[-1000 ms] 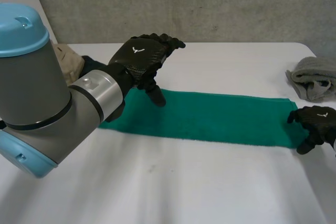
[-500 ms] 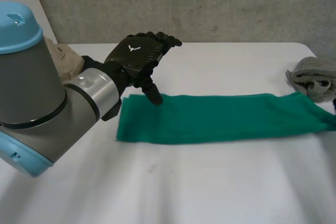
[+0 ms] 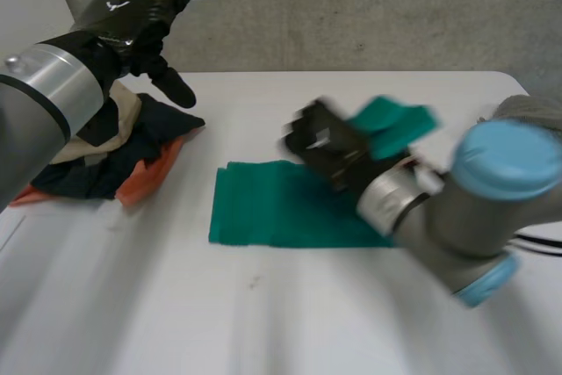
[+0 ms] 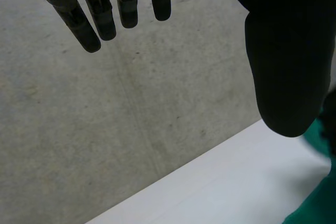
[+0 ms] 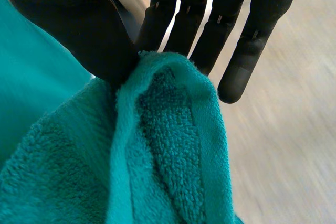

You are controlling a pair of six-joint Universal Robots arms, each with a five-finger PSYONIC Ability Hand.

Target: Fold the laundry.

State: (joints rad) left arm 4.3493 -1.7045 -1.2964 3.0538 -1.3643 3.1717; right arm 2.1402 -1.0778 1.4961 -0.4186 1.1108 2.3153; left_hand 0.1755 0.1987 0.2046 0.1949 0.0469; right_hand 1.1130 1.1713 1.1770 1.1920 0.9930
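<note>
Right robot hand [image 3: 327,145] pinching green towel [image 3: 272,204] end above worktop [image 3: 176,322], left robot hand [image 3: 132,15] released, raised over clothes pile [image 3: 105,155]

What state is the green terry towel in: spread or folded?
Mid-fold: the right hand pinches one end of the green terry towel above the rest, flat on the white table.

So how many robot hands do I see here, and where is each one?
2. The left hand is open, raised above the pile of clothes. The right hand is over the green towel, pinching its lifted end.
</note>
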